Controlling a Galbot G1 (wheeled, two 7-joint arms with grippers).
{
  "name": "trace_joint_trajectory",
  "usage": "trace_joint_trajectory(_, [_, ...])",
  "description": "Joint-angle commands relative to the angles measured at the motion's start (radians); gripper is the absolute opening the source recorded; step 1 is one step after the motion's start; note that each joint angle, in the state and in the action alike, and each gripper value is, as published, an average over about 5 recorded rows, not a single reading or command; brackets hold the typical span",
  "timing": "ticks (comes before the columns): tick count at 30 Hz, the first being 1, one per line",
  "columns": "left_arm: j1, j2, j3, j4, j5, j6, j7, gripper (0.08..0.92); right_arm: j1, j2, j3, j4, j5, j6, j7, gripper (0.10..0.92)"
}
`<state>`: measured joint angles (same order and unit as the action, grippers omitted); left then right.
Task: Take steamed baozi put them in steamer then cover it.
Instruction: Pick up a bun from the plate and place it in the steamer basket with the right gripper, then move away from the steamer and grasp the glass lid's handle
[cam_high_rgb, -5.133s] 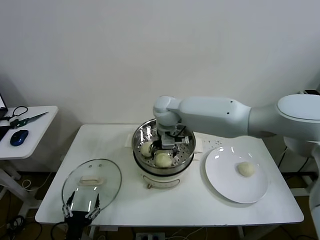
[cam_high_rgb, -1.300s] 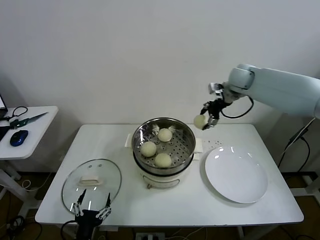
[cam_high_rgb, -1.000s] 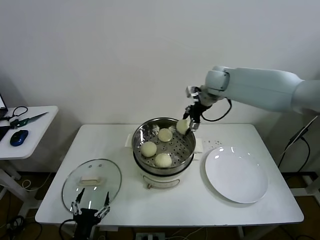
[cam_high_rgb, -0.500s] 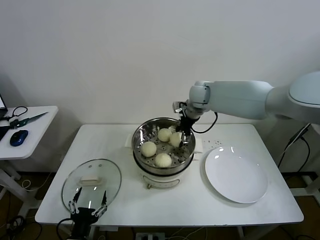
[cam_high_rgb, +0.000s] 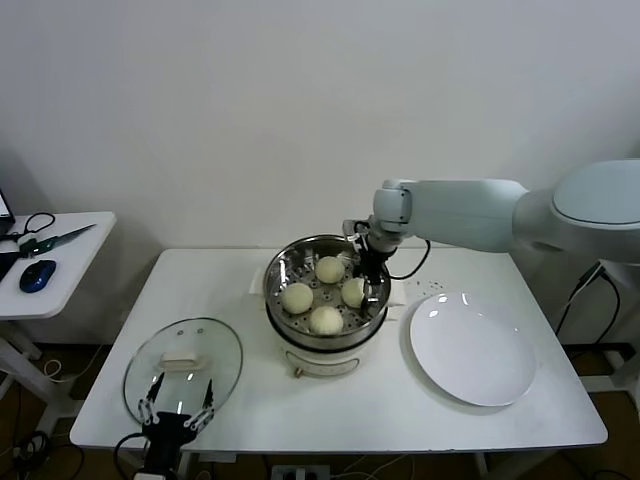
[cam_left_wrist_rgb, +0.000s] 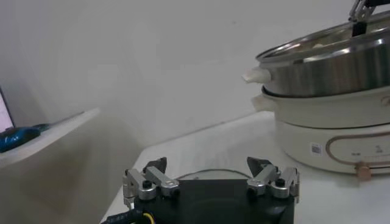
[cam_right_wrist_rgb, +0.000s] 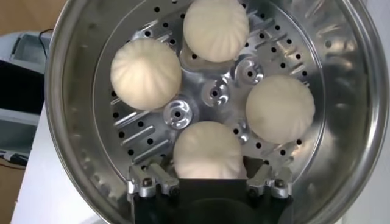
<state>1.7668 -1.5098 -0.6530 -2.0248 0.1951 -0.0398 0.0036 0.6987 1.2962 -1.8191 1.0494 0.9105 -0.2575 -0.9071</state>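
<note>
Reaching over the far right rim of the steamer (cam_high_rgb: 327, 290), the right gripper (cam_high_rgb: 363, 277) hangs low inside the basket with its fingers straddling the fourth of the steamed baozi (cam_right_wrist_rgb: 208, 151); the wrist view shows the bun resting on the perforated floor between the two fingers, but whether they are pressing on it or have already let go cannot be told. All four buns sit apart around the raised centre, likely so steam can pass between them. The white plate (cam_high_rgb: 475, 385) to the robot's right holds nothing, so loading looks finished and only covering remains. The glass lid (cam_high_rgb: 184, 368) lies flat near the table's front left corner, and the left gripper (cam_high_rgb: 176, 423) waits just beside its near edge, spread wide and holding nothing, presumably ready to take the handle.
</note>
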Motion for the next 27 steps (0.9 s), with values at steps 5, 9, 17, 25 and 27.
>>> trace_joint_trajectory(5, [-0.018,0.004,0.003,0.003,0.009,0.003,-0.005,0.823,0.038,-0.047,0.033,0.036,-0.033,0.011,-0.034,0.822])
trace_joint_trajectory(9, [-0.018,0.007,0.005,0.001,0.010,0.004,-0.006,0.823,0.061,-0.099,0.072,0.044,-0.024,0.023,-0.030,0.823])
trace_joint_trajectory(17, [-0.019,0.006,0.001,-0.002,0.020,0.004,-0.007,0.823,0.099,-0.253,0.133,0.136,0.045,0.148,0.156,0.823])
trace_joint_trajectory(25, [-0.027,0.004,-0.014,-0.014,0.034,-0.003,0.003,0.823,-0.025,-0.547,0.315,0.316,0.082,0.308,0.448,0.823])
trace_joint_trajectory(27, [-0.033,0.003,-0.017,-0.014,0.036,-0.005,0.007,0.823,-0.107,-0.617,0.385,0.352,0.073,0.344,0.512,0.823])
